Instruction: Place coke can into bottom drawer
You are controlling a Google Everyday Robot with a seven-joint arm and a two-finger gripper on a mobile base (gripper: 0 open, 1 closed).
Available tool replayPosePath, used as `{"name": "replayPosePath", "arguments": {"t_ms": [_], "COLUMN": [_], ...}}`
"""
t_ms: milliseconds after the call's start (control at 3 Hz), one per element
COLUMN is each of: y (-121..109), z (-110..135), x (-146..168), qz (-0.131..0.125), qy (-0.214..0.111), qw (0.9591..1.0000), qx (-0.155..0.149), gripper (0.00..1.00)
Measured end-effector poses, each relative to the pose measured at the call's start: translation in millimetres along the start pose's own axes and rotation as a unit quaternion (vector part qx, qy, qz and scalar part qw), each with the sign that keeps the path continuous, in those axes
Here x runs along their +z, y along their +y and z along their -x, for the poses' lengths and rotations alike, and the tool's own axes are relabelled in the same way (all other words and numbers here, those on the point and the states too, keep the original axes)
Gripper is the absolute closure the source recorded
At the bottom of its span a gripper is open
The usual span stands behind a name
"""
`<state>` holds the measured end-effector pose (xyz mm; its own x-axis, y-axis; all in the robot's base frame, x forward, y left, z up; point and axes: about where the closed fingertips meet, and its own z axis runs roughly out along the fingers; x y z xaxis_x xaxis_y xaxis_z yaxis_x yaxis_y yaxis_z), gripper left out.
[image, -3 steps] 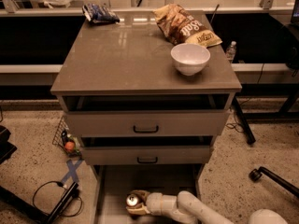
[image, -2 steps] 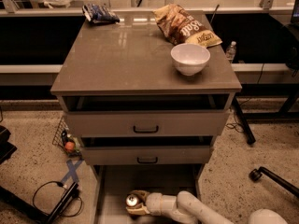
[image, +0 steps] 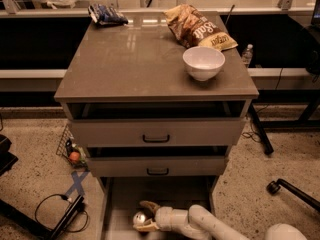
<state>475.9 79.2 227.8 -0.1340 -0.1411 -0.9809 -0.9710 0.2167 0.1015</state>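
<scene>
The bottom drawer (image: 117,209) is pulled out at the foot of the cabinet, a shallow grey tray with side rails. My gripper (image: 142,217) reaches in from the lower right and sits low inside the drawer. Its two tan fingers (image: 148,206) are spread open around the coke can (image: 139,218), which shows mainly its silver top. The can rests on the drawer floor.
The two upper drawers (image: 156,133) with black handles stand slightly ajar. On the cabinet top are a white bowl (image: 203,62), a chip bag (image: 196,28) and a blue packet (image: 105,14). Cables (image: 65,211) and blue tape lie on the floor at left; a chair leg (image: 292,191) is at right.
</scene>
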Motion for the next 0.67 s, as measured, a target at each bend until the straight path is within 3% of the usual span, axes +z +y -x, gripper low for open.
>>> {"name": "replayPosePath", "arguments": {"t_ms": [333,667], "y": [0.9,0.9], "z": [0.2,0.2], "x": [1.1,1.2], "qz": [0.001,0.001], "qy": [-0.001,-0.001], "qw": [1.0000,1.0000], "qx": [0.000,0.000], "gripper": [0.00,0.00]}}
